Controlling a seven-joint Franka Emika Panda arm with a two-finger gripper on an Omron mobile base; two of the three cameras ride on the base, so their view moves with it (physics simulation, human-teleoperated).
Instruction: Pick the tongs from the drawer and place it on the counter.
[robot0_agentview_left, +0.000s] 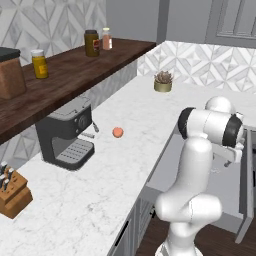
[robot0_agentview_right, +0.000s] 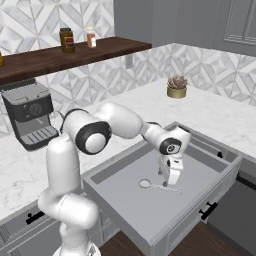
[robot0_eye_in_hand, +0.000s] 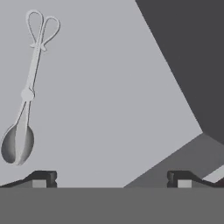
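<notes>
Tongs (robot0_eye_in_hand: 26, 92) not yet picked, lying flat on the floor of the open drawer (robot0_agentview_right: 125, 200), ahead and off to one side of the hand (robot0_agentview_right: 170, 177), which hangs wide open and empty just above; grasp, lift and placing on the bench (robot0_agentview_left: 100, 165) all left.

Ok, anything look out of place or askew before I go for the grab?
One oddity: a small orange ball sits loose on the counter. Otherwise fine. The tongs lie flat in the open drawer, and the open end effector hovers above them.
</notes>
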